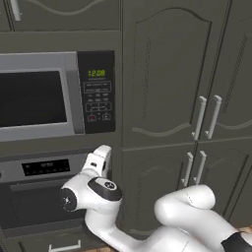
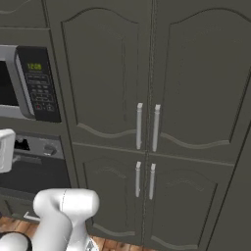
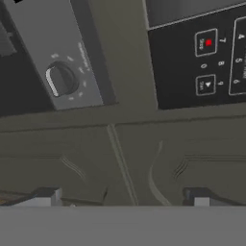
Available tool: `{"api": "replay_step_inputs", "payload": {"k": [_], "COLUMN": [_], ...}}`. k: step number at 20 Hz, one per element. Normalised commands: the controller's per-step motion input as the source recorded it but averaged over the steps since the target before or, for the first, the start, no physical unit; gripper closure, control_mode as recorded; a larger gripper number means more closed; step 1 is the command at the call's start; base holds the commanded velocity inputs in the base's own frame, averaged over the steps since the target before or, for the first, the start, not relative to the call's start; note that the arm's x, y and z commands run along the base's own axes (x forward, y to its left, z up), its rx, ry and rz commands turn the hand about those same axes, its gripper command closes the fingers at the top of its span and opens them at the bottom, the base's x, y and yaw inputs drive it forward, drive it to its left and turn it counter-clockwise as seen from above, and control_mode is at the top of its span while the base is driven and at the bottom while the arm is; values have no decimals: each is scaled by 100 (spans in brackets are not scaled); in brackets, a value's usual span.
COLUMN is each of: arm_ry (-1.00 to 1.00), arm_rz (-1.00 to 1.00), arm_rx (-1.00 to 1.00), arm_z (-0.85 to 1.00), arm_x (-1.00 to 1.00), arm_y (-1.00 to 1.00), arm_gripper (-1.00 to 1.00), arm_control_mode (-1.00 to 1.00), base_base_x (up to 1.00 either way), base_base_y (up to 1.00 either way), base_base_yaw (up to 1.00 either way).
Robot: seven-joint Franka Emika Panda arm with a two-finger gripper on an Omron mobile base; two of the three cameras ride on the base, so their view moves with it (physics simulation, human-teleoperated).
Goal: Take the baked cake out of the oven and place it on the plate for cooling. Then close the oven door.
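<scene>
Cake is what I'm after, but I can't make it out from my feeds, and I can't tell whether the oven door (image 1: pixel 34 206) is ajar. Tall dark cabinet doors (image 2: pixel 147 112) take up most of the right base view, each with an upright silver handle. The oven (image 1: pixel 39 197) sits low in the wall at the left, its long axis horizontal, facing out toward me, with its black display (image 1: pixel 45 167) in the silver control strip. Directly above it is the silver-framed microwave (image 1: pixel 44 96) with its green clock (image 1: pixel 96 73) and keypad. My arm rises from the lower right of the left base view and bends up, the hand in front of the oven's right end. The gripper (image 3: pixel 125 198) stands released, fingertips (image 3: pixel 45 196) wide apart with nothing between them, aimed at the cabinet face, the oven knob (image 3: pixel 61 79) just beyond.
</scene>
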Motion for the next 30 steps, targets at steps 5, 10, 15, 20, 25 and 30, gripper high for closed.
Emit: {"api": "replay_step_inputs", "payload": {"k": [5, 10, 15, 20, 25, 30], "arm_ry": [2, 0, 0, 1, 4, 4], "arm_rz": [5, 7, 0, 1, 1, 1], "arm_rx": [-8, 0, 0, 0, 0, 0], "arm_z": [-18, -15, -17, -16, -22, -26], "arm_x": [0, -2, 0, 0, 0, 4], "arm_y": [27, 10, 17, 6, 16, 21], "arm_gripper": [-100, -100, -100, -100, -100, -100], "arm_control_mode": [-100, -100, -100, -100, -100, -100], "base_base_x": [0, 0, 0, 0, 0, 0], "base_base_y": [0, 0, 0, 0, 0, 0], "base_base_yaw": [0, 0, 0, 0, 0, 0]}}
